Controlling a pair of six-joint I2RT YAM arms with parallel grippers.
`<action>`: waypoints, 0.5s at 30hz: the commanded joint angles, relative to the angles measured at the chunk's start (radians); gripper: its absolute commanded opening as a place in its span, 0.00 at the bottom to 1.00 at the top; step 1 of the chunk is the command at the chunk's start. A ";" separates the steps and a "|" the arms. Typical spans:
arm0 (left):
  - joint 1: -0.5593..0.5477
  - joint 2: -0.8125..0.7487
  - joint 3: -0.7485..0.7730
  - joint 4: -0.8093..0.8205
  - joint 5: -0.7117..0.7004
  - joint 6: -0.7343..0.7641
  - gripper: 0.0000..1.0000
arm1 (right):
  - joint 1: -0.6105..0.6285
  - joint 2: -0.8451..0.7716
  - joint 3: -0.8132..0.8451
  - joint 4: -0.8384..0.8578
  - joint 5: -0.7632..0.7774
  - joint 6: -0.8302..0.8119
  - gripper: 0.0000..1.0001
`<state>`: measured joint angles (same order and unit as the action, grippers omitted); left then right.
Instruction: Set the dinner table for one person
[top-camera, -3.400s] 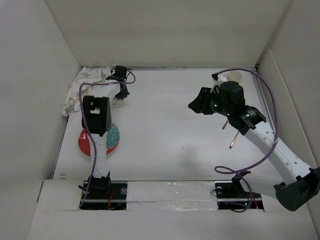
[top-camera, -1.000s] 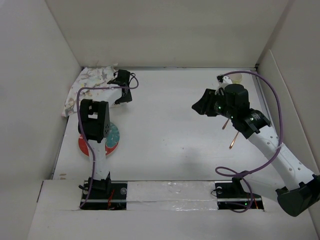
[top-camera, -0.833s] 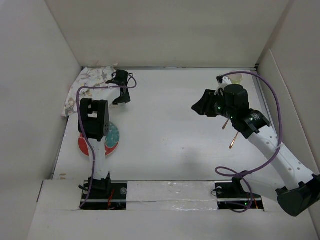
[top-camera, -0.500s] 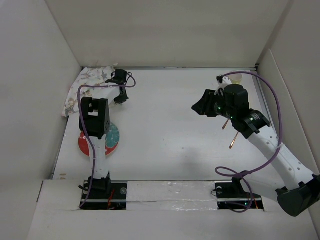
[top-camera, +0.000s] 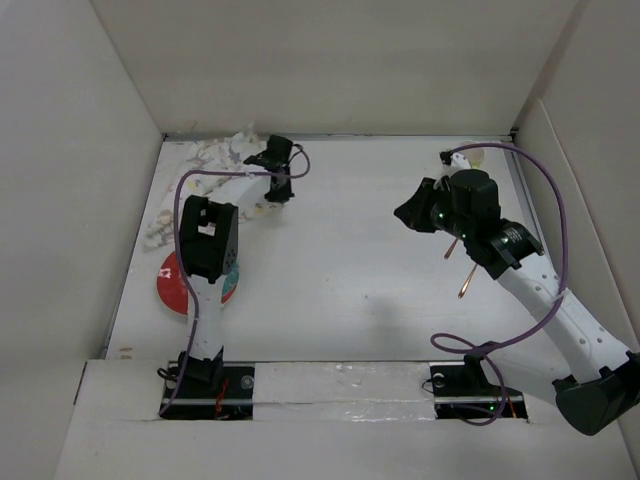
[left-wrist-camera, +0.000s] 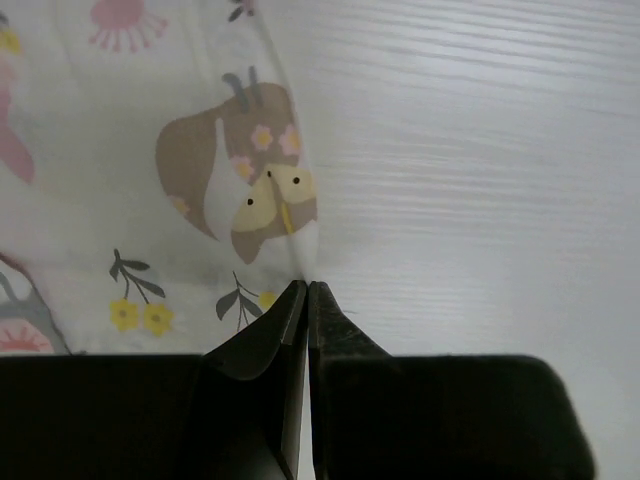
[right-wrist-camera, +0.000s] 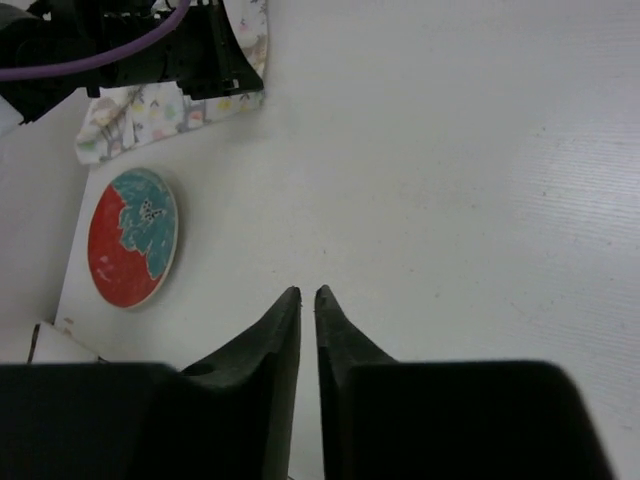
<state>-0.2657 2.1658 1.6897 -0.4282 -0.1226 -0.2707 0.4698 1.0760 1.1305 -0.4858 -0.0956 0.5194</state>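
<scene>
My left gripper (top-camera: 280, 190) (left-wrist-camera: 308, 285) is shut on the edge of the white cloth mat (top-camera: 215, 152) (left-wrist-camera: 150, 150), which is printed with small colourful figures. The mat lies rumpled at the far left of the dinner table (top-camera: 340, 260). A red and teal plate (top-camera: 178, 285) (right-wrist-camera: 132, 238) sits near the left edge, partly hidden under the left arm. My right gripper (top-camera: 408, 213) (right-wrist-camera: 307, 292) hovers over the table's right half. Its jaws are drawn together to a thin slit with nothing between them.
A pale cup (top-camera: 472, 155) stands at the far right corner behind the right arm. Two copper-coloured utensils (top-camera: 467, 280) lie on the right side, partly under that arm. White walls enclose the table on three sides.
The left gripper closed on the mat's edge and pulled it to the right. The right gripper's jaws closed from about half open to nearly touching.
</scene>
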 joint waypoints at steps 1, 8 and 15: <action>-0.171 -0.070 0.113 -0.012 0.115 0.001 0.00 | -0.007 -0.001 0.011 0.012 0.074 0.033 0.14; -0.365 0.043 0.294 -0.021 0.156 -0.027 0.07 | -0.046 -0.008 -0.040 -0.016 0.181 0.090 0.20; -0.395 0.016 0.283 -0.009 0.267 -0.036 0.48 | -0.077 -0.016 -0.115 0.013 0.241 0.136 0.58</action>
<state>-0.6918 2.2086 1.9820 -0.4168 0.1154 -0.3031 0.4107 1.0729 1.0321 -0.5014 0.0883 0.6262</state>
